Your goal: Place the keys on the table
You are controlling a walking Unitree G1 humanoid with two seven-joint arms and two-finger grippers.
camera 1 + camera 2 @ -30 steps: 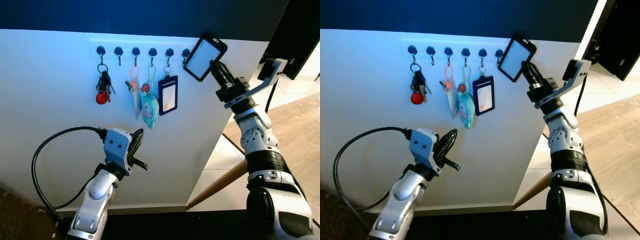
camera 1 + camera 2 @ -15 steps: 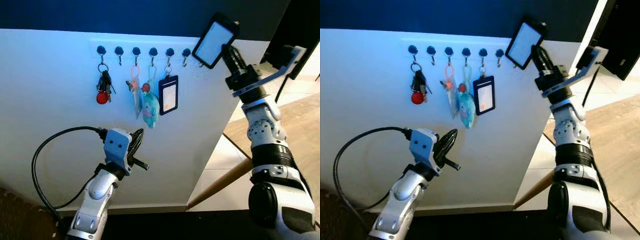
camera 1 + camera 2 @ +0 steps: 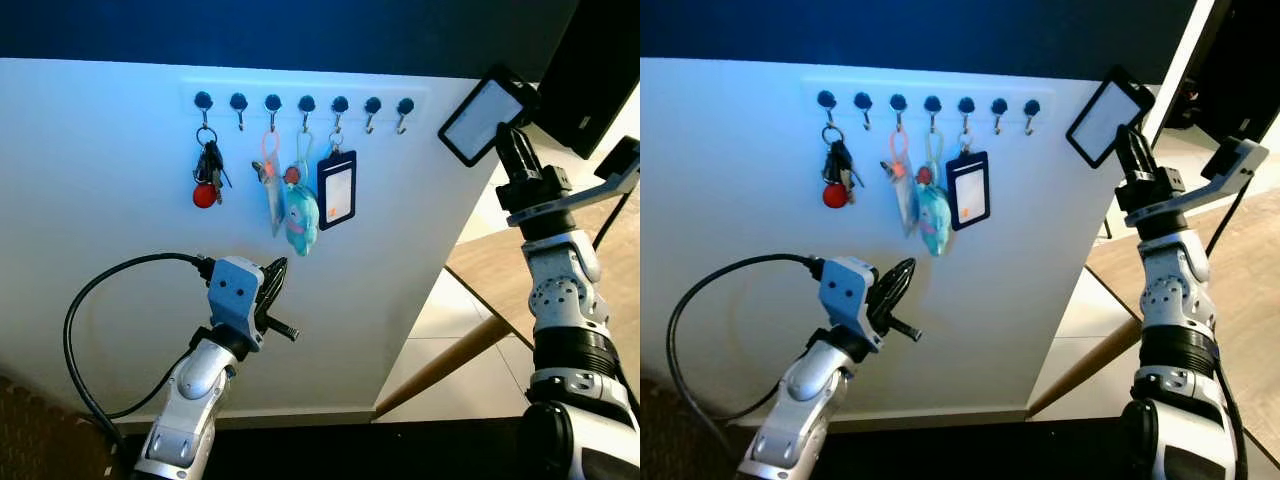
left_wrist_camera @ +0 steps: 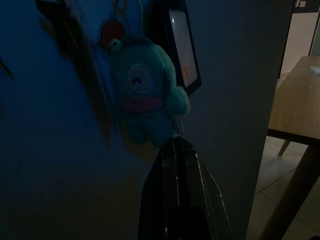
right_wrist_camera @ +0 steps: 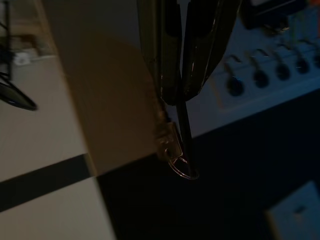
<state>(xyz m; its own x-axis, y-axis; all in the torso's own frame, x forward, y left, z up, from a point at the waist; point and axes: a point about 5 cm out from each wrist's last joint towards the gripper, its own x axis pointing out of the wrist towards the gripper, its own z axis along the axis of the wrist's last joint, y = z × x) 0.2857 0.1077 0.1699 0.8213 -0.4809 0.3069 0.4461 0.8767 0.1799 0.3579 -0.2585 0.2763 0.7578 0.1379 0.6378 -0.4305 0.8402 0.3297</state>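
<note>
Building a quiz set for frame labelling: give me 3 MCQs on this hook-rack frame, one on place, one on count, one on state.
1. Where does the bunch of keys hang?
A. leftmost hook
B. rightmost hook
C. middle hook

2. How many hooks are on the hook rail?
A. five
B. seven
C. nine

3. What is the right gripper doing?
A. hanging open
B. shut on a badge holder
C. shut on the keys

Answers:
1 A: the keys with the red ball hang under the first hook on the left.
2 B: seven dark knobs show along the rail.
3 B: its fingers clamp the white-faced badge holder, held off the wall to the right of the rail.
</note>
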